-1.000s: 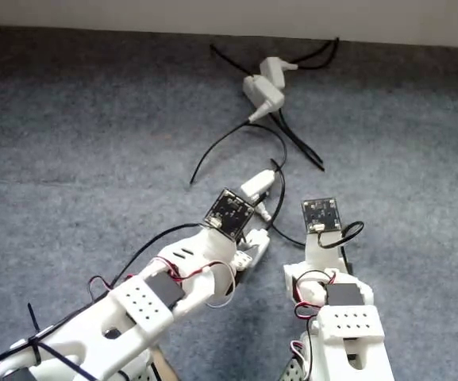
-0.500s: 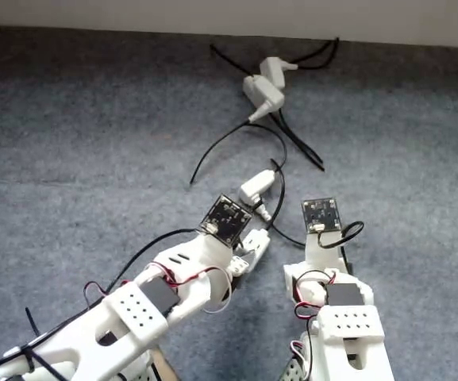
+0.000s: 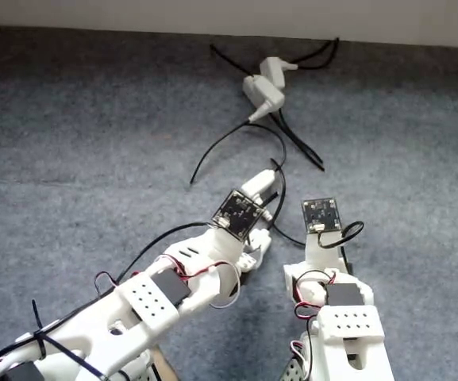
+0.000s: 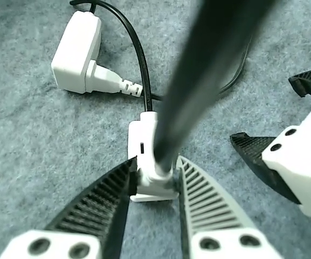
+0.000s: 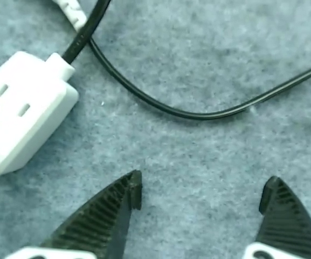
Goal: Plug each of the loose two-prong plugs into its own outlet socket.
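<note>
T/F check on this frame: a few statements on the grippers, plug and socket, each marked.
1. The left gripper grips a white plug. True.
2. The right gripper is shut on the black cable. False: it is open over the grey carpet, holding nothing.
3. The white outlet socket shows two empty slots. True.
4. The gripped plug is seated in a socket. False: it lies apart from the socket.

Glossy white plastic plug (image 4: 140, 135); rough grey carpet (image 4: 26, 145); ribbed black fingers (image 4: 98, 202).
</note>
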